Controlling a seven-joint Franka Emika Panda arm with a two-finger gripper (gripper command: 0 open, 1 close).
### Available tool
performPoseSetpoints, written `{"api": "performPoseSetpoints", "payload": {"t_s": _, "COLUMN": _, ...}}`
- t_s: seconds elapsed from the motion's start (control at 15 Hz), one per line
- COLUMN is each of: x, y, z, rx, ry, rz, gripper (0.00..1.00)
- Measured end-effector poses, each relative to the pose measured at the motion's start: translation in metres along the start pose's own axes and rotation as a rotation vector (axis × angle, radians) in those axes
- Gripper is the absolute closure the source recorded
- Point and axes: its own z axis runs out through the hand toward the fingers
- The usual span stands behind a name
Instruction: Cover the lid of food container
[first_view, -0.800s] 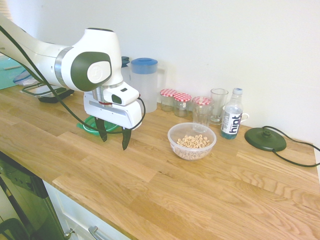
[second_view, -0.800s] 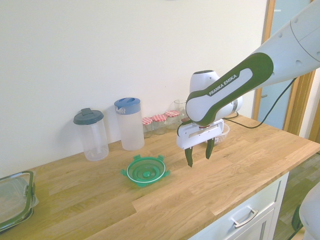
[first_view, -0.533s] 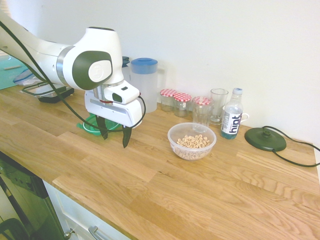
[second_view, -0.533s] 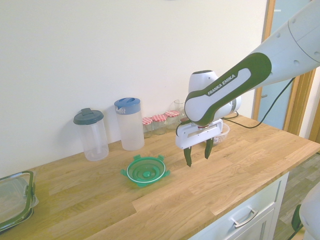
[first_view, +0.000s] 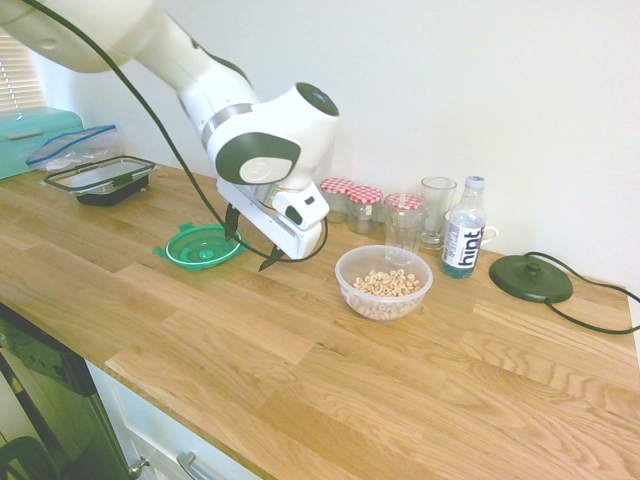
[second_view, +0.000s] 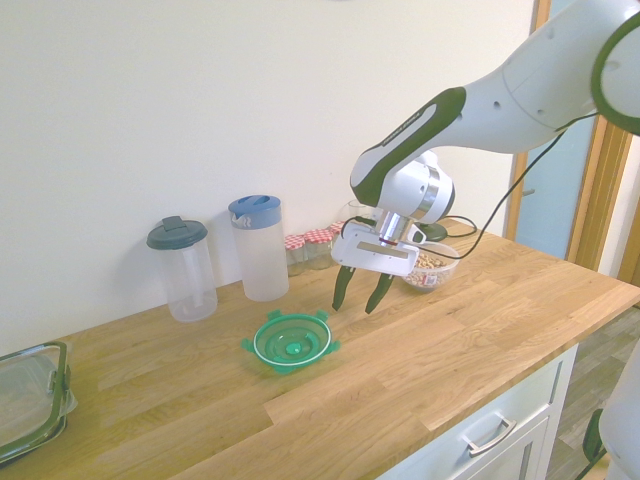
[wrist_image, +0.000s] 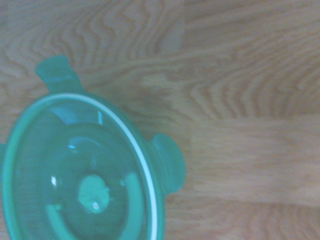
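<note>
The gripper (first_view: 249, 240) hangs with its two dark fingers (second_view: 341, 291) spread apart and nothing between them, angled steeply down toward the countertop (first_view: 330, 370) without touching it. It sits above bare wood between the lid (second_view: 290, 342) and the food container (first_view: 384, 281), nearer the lid.

The lid, round and green with clip tabs at its edge and a white ring on its face, lies flat on the wood, apart from the fingers; the wrist view shows it close by (wrist_image: 85, 172), somewhat blurred. The food container, a clear round bowl with cereal rings inside, stands open on the countertop, well apart from the lid.

Behind the bowl, along the wall: gingham-lidded jars (first_view: 351, 203), a drinking glass (first_view: 436, 210) and a water bottle (first_view: 463, 240). A blue-lidded pitcher (second_view: 259, 247) and a grey-lidded pitcher (second_view: 183, 268) stand behind the lid. A black-rimmed rectangular container (first_view: 99, 179) sits at the far end.
</note>
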Motion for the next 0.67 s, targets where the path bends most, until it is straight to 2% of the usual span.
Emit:
{"api": "performPoseSetpoints", "payload": {"t_s": 0.27, "x": 0.029, "y": -0.002, "z": 0.012, "rx": 0.073, "ry": -0.128, "rz": -0.014, "gripper": 0.0}}
{"api": "performPoseSetpoints", "payload": {"t_s": 0.67, "x": 0.039, "y": -0.006, "z": 0.04, "rx": 0.125, "ry": -0.196, "rz": -0.015, "gripper": 0.0}}
